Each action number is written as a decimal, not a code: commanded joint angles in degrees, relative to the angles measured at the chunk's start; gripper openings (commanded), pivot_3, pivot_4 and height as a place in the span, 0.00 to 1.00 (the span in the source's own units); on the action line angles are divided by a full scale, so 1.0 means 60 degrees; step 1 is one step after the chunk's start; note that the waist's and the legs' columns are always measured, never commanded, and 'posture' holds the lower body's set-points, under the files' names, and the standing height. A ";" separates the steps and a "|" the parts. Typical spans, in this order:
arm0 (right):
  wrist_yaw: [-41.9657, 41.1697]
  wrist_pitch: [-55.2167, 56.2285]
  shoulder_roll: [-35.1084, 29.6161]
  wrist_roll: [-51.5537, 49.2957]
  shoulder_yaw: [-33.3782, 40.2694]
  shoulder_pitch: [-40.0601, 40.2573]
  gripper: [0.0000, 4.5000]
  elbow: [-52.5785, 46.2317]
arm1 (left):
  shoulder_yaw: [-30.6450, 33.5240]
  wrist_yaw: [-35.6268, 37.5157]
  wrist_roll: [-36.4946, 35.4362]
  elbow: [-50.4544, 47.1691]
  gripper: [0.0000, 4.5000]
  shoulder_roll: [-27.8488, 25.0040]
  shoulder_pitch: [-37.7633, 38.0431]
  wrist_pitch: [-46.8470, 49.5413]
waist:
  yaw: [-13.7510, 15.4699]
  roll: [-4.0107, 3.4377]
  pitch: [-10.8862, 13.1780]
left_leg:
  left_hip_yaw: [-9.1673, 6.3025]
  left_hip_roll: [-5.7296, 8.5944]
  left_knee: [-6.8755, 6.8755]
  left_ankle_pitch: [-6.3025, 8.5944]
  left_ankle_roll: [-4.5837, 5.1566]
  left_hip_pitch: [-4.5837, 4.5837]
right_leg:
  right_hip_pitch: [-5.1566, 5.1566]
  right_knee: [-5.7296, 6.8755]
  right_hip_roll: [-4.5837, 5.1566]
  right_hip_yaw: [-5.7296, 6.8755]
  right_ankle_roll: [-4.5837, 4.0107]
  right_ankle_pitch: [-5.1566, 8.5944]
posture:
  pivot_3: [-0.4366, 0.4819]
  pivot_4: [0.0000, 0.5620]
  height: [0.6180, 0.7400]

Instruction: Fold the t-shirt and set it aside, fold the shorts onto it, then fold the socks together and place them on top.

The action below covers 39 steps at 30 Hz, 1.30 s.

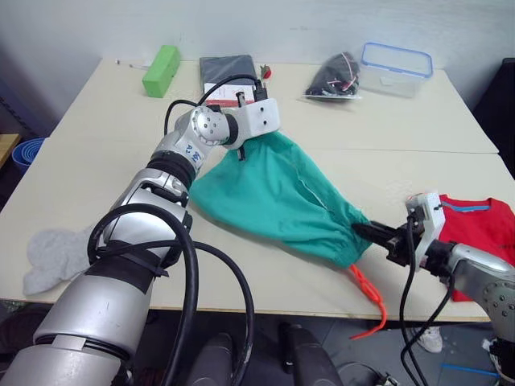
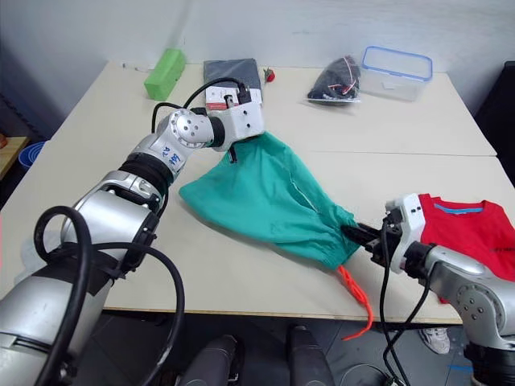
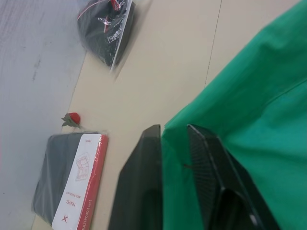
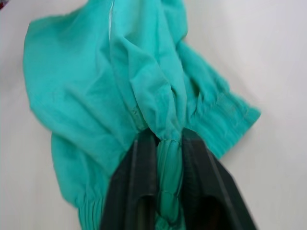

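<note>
The teal shorts (image 1: 282,193) are stretched across the middle of the table between my two grippers. At the far end my left gripper (image 1: 241,149) is shut on a leg hem, with cloth between its fingers (image 3: 144,182). My right gripper (image 1: 378,235) is shut on the gathered waistband at the near right, and the cloth bunches between its fingers (image 4: 139,182). The orange drawstring (image 1: 368,293) hangs over the table's front edge. The red t-shirt (image 1: 475,229) lies flat at the right edge behind my right arm. A light grey sock (image 1: 52,253) lies at the near left.
At the back stand a green block (image 1: 161,70), a dark pouch with a red-and-white card (image 1: 228,76), a bag of dark items (image 1: 336,76) and a clear blue-rimmed box (image 1: 394,68). A small red object (image 3: 72,118) lies beside the pouch.
</note>
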<state>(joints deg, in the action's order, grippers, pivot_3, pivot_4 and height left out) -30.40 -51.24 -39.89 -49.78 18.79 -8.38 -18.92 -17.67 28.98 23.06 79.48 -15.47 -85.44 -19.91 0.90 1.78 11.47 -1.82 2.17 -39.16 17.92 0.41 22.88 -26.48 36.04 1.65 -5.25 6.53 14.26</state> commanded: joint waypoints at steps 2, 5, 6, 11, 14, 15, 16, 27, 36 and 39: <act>0.0087 0.0271 -0.0102 -0.0162 0.0819 -0.0195 0.58 -0.0278 | 0.0689 -0.0069 -0.0344 -0.0232 0.56 -0.0562 -0.0151 0.0024 | 0.0021 0.0000 0.0000 | -0.0002 -0.0001 0.0001 0.0000 0.0001 0.0004 | 0.0000 -0.0003 0.0001 0.0002 0.0000 0.0000 | 0.48 0.27 1.00; -0.0052 0.0361 -0.0345 -0.0046 0.0984 -0.0180 0.82 -0.0604 | 0.1235 0.0068 -0.0684 -0.0298 0.77 -0.1010 -0.0172 0.0008 | 0.0019 -0.0001 0.0000 | -0.0001 -0.0003 0.0000 0.0002 0.0003 0.0009 | -0.0005 -0.0004 0.0007 0.0001 0.0001 -0.0001 | 0.48 0.27 1.00; -0.0155 0.0499 -0.0505 0.0119 0.0980 -0.0171 0.90 -0.0784 | 0.1471 0.0328 -0.0879 -0.0350 0.84 -0.1202 -0.0168 -0.0063 | 0.0020 -0.0001 0.0000 | -0.0001 -0.0002 0.0001 0.0002 0.0003 0.0011 | -0.0006 -0.0002 0.0008 0.0002 0.0001 -0.0001 | 0.48 0.27 1.00; -0.0497 0.1083 -0.1055 0.0596 0.0454 -0.0639 1.00 -0.1857 | 0.2921 0.3554 -0.2683 -0.0935 0.99 -0.1623 0.0104 0.0126 | 0.0032 -0.0001 -0.0001 | 0.0000 0.0000 0.0000 0.0000 0.0004 0.0015 | -0.0009 -0.0004 0.0004 0.0009 0.0002 -0.0001 | 0.48 0.27 1.00; -0.0514 0.1024 -0.0900 0.0647 -0.0362 -0.1031 0.91 -0.2370 | 0.3036 0.5008 -0.3239 -0.1995 1.00 -0.1583 0.1014 0.0254 | 0.0043 -0.0010 -0.0009 | -0.0003 0.0000 -0.0001 -0.0001 0.0004 0.0011 | -0.0003 -0.0005 0.0007 0.0013 0.0001 -0.0001 | 0.48 0.27 1.00; -0.0609 0.1114 -0.0950 0.0897 -0.0761 -0.1018 0.85 -0.2553 | 0.2917 0.5375 -0.3303 -0.2529 1.00 -0.1590 0.1475 0.0235 | 0.0042 -0.0010 -0.0009 | -0.0005 -0.0001 -0.0001 -0.0002 0.0003 0.0011 | -0.0003 -0.0006 0.0009 0.0012 0.0001 -0.0002 | 0.48 0.27 1.00; -0.0735 0.1216 -0.1025 0.1101 -0.1063 -0.0956 0.80 -0.2714 | 0.2816 0.5675 -0.3370 -0.3020 1.00 -0.1604 0.1866 0.0284 | 0.0046 -0.0012 -0.0014 | -0.0006 -0.0001 -0.0002 -0.0002 0.0003 0.0012 | -0.0004 -0.0001 0.0021 0.0011 0.0001 -0.0002 | 0.48 0.27 1.00; -0.1458 0.2872 -0.2436 0.4481 -0.3380 0.1131 0.99 -0.4026 | 0.1529 0.7181 -0.3004 -0.7288 1.00 -0.3371 0.5264 -0.0341 | 0.0048 -0.0007 -0.0022 | -0.0011 0.0003 -0.0018 -0.0009 0.0007 0.0023 | -0.0010 -0.0004 0.0077 0.0019 -0.0004 -0.0004 | 0.48 0.27 1.00; -0.0321 0.3843 -0.2147 0.7411 -0.4102 0.1880 0.99 -0.3560 | 0.1407 0.8001 -0.3572 -0.8066 1.00 -0.4157 0.5807 -0.0628 | 0.0046 0.0011 -0.0043 | -0.0010 0.0009 -0.0018 -0.0013 0.0013 0.0013 | 0.0004 -0.0006 0.0079 0.0026 -0.0004 -0.0004 | 0.48 0.27 1.00; -0.0094 0.3976 -0.1844 0.7970 -0.4344 0.1860 0.99 -0.3177 | 0.1360 0.8234 -0.3628 -0.8068 1.00 -0.4270 0.5827 -0.0627 | 0.0041 0.0014 -0.0044 | -0.0011 0.0007 -0.0018 -0.0013 0.0013 0.0011 | 0.0005 -0.0005 0.0077 0.0027 -0.0004 -0.0004 | 0.48 0.27 1.00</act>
<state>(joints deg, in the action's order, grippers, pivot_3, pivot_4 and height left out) -32.12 -28.59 -51.42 -4.15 -6.86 2.85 -38.18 -9.70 77.66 2.54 32.41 -39.95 -50.53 -23.32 1.15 1.87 11.21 -1.88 2.22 -39.27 17.84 0.48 22.94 -26.45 36.02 2.11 -5.09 6.51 14.23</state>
